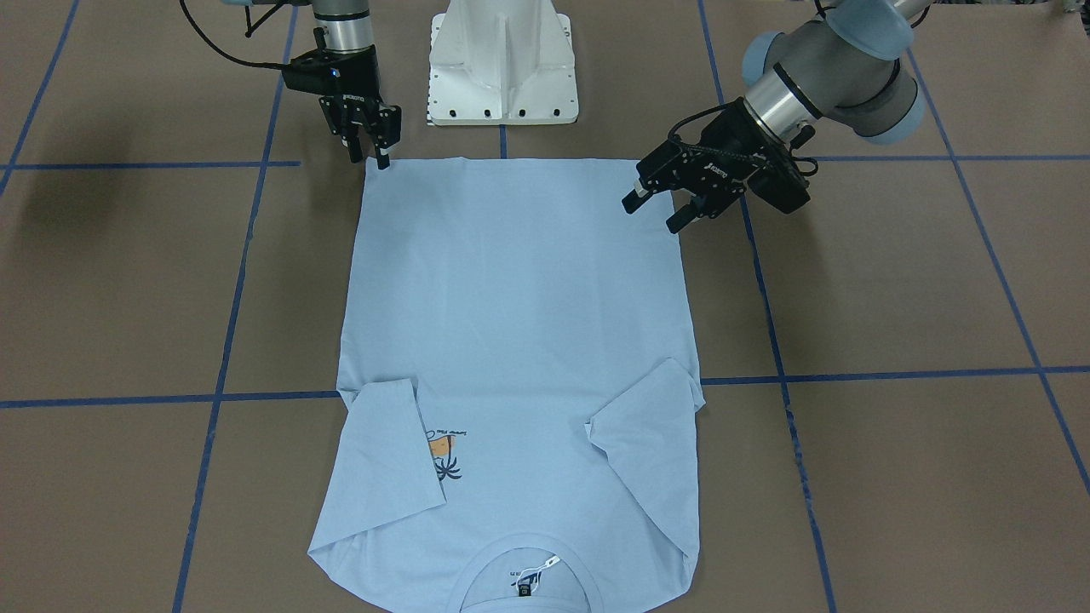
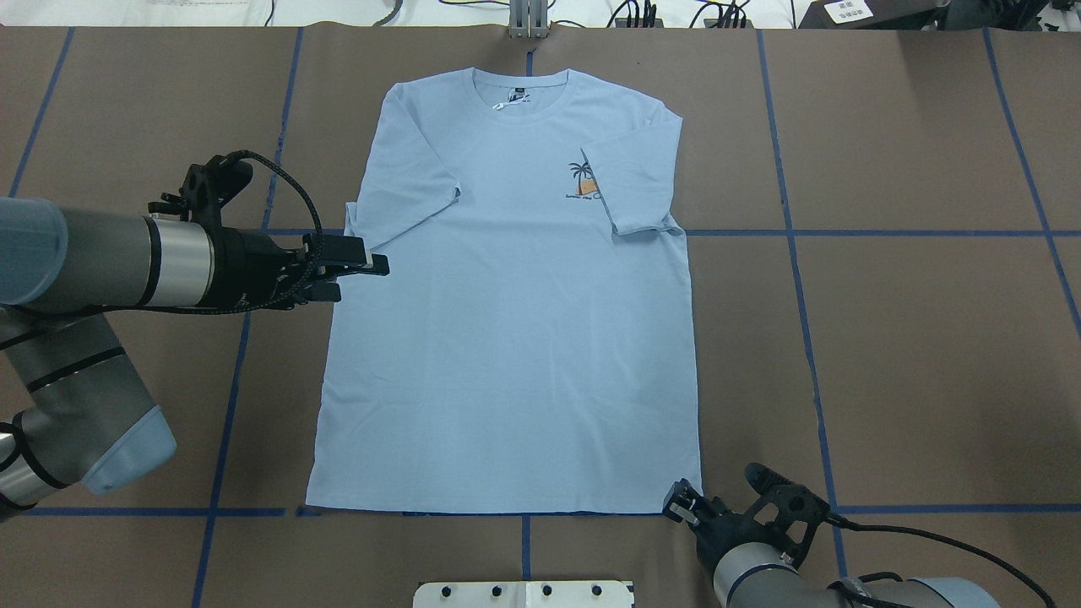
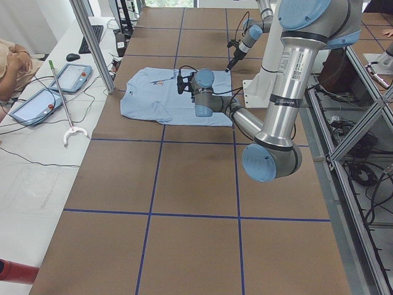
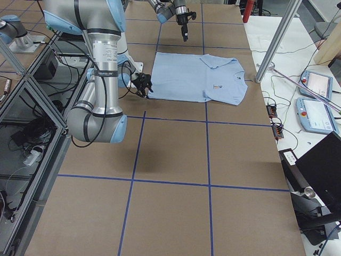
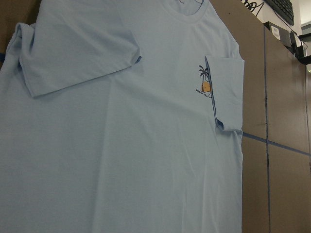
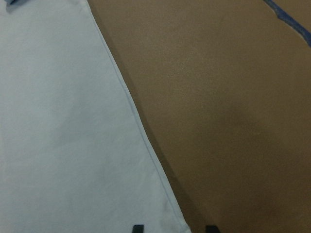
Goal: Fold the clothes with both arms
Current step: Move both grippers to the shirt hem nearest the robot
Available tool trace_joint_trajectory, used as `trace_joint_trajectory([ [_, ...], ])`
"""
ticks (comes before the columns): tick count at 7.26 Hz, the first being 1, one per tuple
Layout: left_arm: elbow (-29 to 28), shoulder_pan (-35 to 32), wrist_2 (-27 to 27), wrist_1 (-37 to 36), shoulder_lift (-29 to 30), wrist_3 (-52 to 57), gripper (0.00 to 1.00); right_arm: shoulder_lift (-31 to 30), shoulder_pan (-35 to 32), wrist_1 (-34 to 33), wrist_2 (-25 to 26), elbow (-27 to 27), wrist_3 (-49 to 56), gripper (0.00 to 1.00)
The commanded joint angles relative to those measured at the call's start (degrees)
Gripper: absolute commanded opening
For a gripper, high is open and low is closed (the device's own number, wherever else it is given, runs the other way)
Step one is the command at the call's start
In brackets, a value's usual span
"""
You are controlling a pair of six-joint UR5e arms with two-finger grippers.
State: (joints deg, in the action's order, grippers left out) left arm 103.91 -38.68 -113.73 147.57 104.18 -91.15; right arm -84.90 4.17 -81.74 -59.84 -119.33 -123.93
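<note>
Overhead exterior, T-shirt point(image 2: 507, 338) flat mid-bench, hem toward robot-side edge: pinch its hem corner with lowered, partly open, empty right gripper while keeping wider spread, empty left gripper point(image 2: 361, 280) raised.

no legible text, lettering on T-shirt point(image 2: 507, 355) too small

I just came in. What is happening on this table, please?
Two robot arms are working on a light blue T-shirt that lies flat, print up, on the table, both sleeves already folded in over the chest. The right end effector is open at one hem corner. The left end effector is open beside the shirt's side edge. Neither grips the cloth yet.
</note>
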Motion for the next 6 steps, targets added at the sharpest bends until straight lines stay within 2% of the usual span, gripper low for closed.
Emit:
trace_joint_trajectory([
  [1, -0.03, 0.00, 0.00, 0.00, -0.03, 0.00, 0.99, -0.18, 0.14, 0.00, -0.10, 0.23, 0.00, 0.09],
  [3, -0.03, -0.08, 0.08, 0.00, -0.12, 0.00, 0.99, -0.53, 0.05, 0.00, -0.19, 0.06, 0.00, 0.00],
  [4, 0.06, -0.08, 0.08, 0.00, -0.03, -0.08, 0.99, -0.71, -0.13, -0.09, -0.36, -0.11, 0.00, 0.00],
  [6, 0.85, 0.44, 0.26, -1.39, -0.29, -1.39, 0.99, -0.88, -0.39, -0.09, -0.54, -4.48, 0.09, 0.00],
])
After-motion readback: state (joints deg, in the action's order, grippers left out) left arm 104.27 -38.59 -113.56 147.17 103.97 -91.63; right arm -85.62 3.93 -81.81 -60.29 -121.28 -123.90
